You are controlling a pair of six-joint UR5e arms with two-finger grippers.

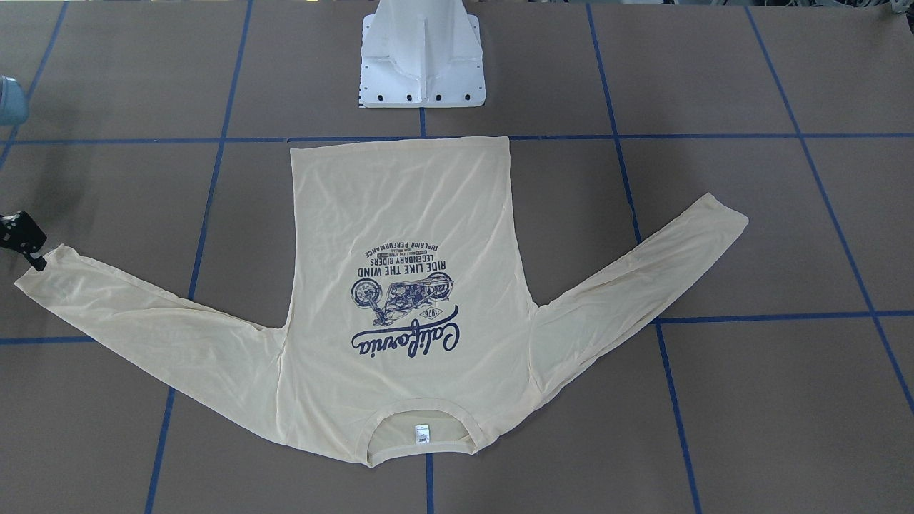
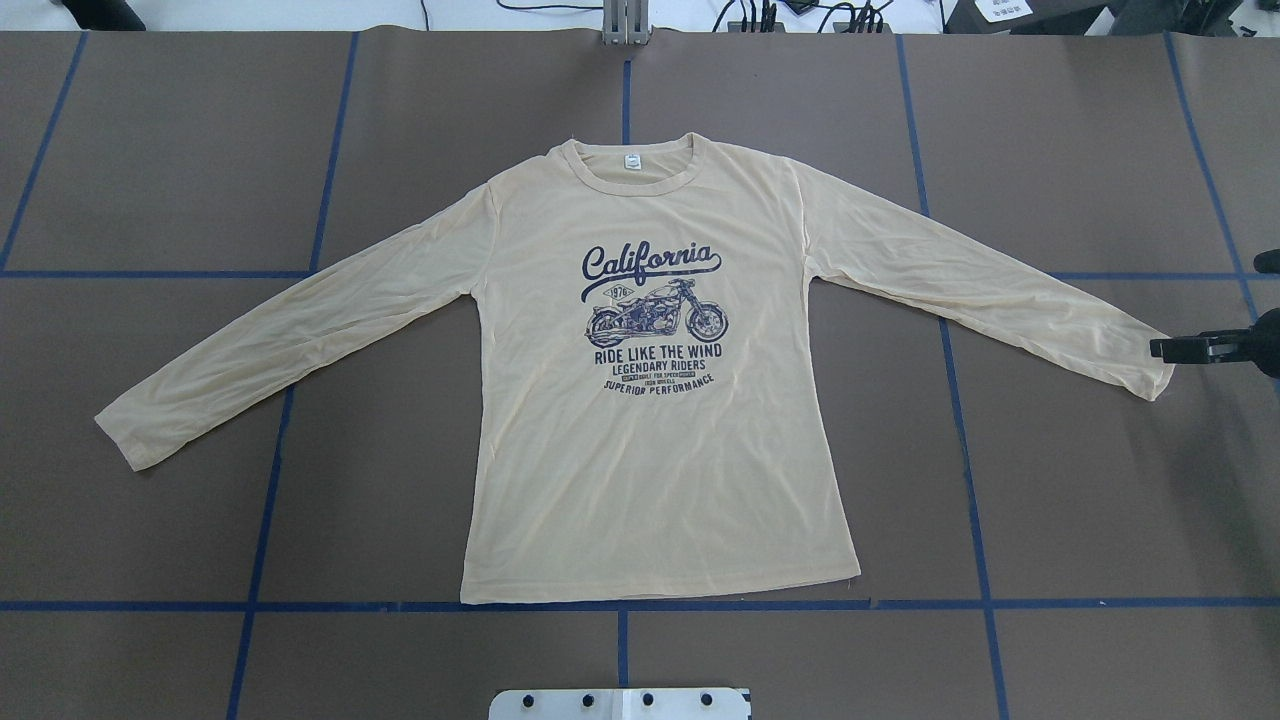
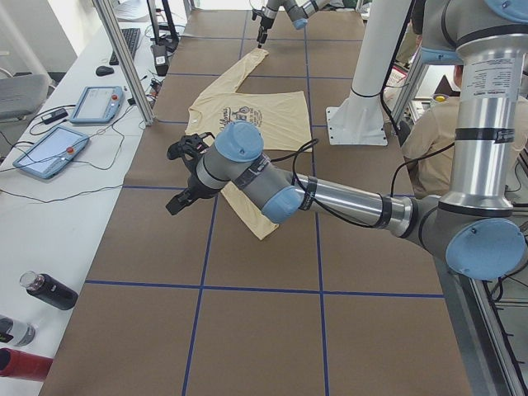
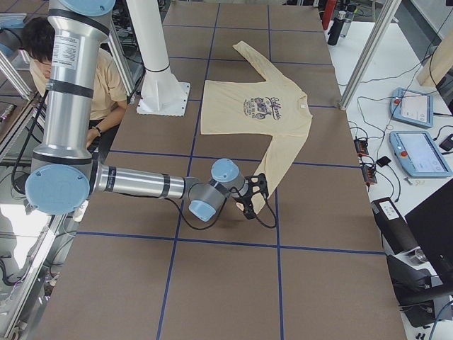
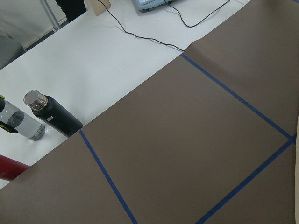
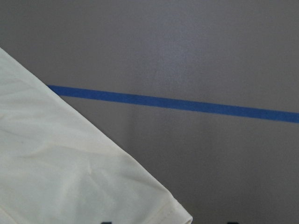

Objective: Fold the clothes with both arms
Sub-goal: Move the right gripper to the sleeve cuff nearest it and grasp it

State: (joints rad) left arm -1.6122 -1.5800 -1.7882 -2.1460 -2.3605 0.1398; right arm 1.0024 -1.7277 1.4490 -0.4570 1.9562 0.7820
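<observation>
t-shirt (image 2: 650, 470) flat, hem (image 2: 660, 592) toward pedestal (image 2: 620, 703)

Your front-facing cam sits across the table (image 1: 107, 71) from the robot, looking steeply down. The white pedestal (image 1: 423, 64) is at top, so the T-shirt (image 1: 400, 207) reads upside down. The overhead cam sits behind the robot, looking fwd & down: pedestal at bottom edge, print upright. Both cover the whole shirt & the blue tape grid (image 1: 215, 178). The ext left cam looks along the table from the robot's left end, w/ the left arm (image 3: 330, 198) near & large. Ext right mirrors it, right arm (image 4: 134, 180) near. The left wrist cam angles down over bare table toward the black bottle (image 5: 56, 116), shared w/ ext left. The right wrist cam is v. close over the sleeve cuff (image 6: 177, 212).
</observation>
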